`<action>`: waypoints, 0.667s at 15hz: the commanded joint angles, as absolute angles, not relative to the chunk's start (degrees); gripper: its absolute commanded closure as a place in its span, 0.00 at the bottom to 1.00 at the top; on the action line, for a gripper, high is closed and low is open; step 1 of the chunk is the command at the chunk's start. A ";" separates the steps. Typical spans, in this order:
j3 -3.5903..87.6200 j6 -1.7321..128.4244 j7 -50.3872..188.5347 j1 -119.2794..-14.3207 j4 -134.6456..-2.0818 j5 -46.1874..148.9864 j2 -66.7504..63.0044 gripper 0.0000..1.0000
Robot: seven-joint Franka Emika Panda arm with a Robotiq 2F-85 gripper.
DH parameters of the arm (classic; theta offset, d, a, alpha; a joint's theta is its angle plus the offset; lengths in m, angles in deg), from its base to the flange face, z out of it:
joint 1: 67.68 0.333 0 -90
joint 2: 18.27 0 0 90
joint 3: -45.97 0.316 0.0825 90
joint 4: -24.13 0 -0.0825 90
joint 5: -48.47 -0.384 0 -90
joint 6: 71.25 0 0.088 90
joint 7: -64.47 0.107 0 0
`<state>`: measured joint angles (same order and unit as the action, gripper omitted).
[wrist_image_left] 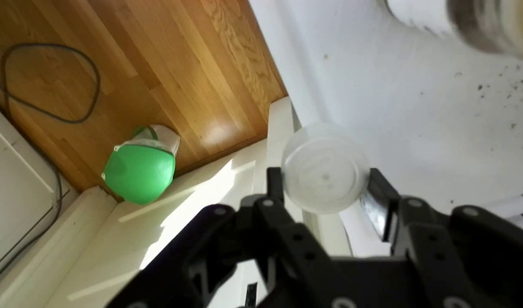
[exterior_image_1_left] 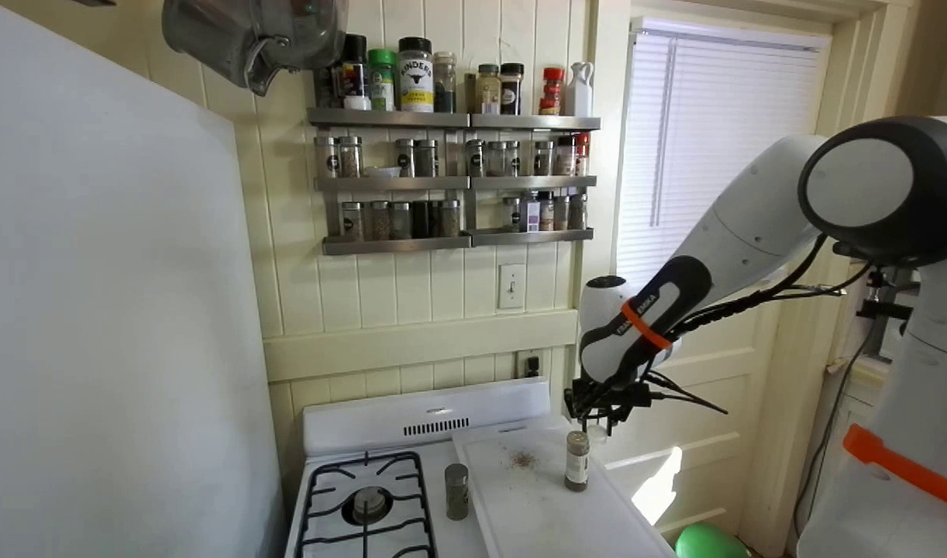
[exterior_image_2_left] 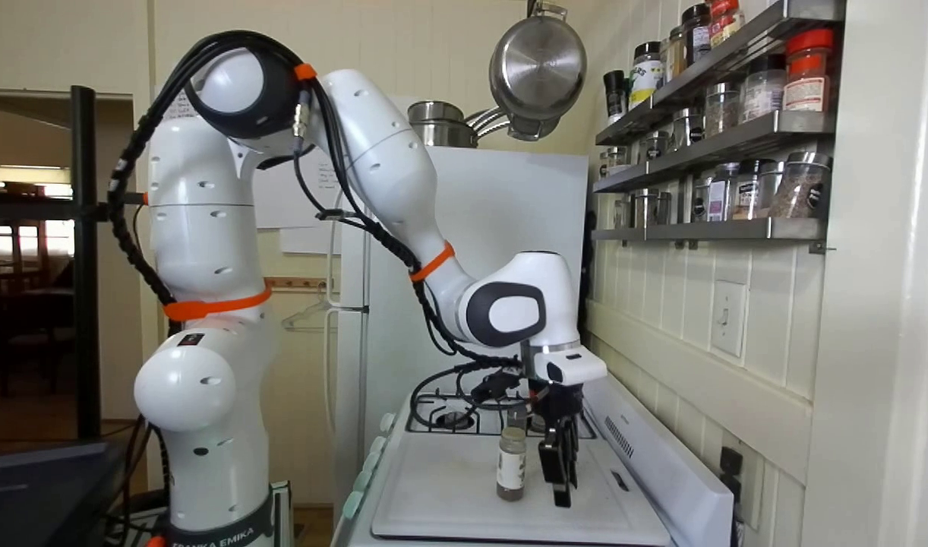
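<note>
in an exterior view, the end effector [exterior_image_1_left: 597, 430] points downward near a jar [exterior_image_1_left: 576, 463], which stands upright on the bench [exterior_image_1_left: 535, 519], presumably for stability; flecks [exterior_image_1_left: 523, 459] lie nearby. in an exterior view, the fingers [exterior_image_2_left: 551, 460] show apart from the jar. in the wrist view, the end effector clasps a cap [wrist_image_left: 325, 171] by opposite sides, likely for an even grip, seemingly above the bench.

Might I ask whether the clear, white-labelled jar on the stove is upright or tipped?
Upright: both exterior views show the jar standing on its base.
</note>
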<state>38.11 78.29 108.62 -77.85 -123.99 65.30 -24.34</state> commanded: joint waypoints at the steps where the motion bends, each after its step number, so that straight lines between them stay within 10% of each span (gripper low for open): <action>1: 41.38 75.18 113.84 -79.61 -125.80 73.68 -32.30 0.76; 10: 44.57 75.80 100.05 -76.39 -128.03 63.74 -40.23 0.76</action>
<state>44.66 75.96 106.29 -78.05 -125.61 68.97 -37.10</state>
